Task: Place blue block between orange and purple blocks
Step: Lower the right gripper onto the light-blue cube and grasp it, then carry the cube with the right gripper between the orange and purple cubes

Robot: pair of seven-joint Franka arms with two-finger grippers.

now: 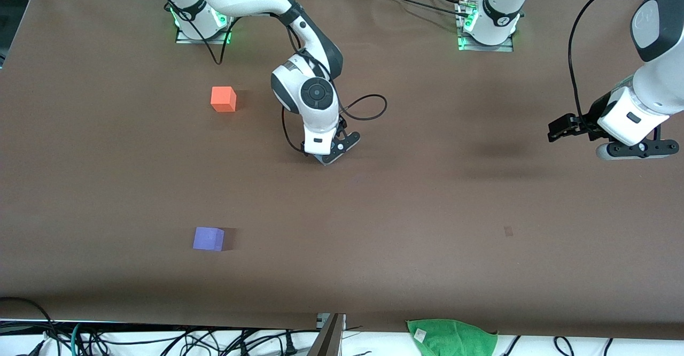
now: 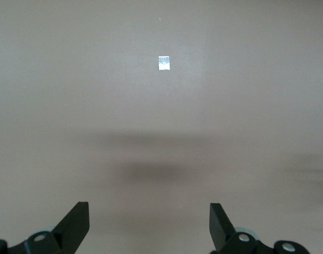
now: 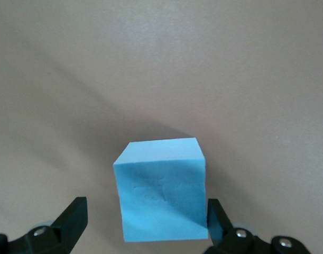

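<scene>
both pincers open — right pincer [image 3: 145,222] around blue block [image 3: 162,190] (untouched?)

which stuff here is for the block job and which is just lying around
For the job:
blue block, between the open right gripper's fingers
orange block
purple block, nearer the front camera than the orange one

Lying about:
green cloth at the table's near edge
left gripper, open, waiting

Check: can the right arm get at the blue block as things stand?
Probably yes. In the right wrist view the blue block sits on the table between the open fingers of the right gripper, one finger right beside it, and nothing blocks the way.
</scene>
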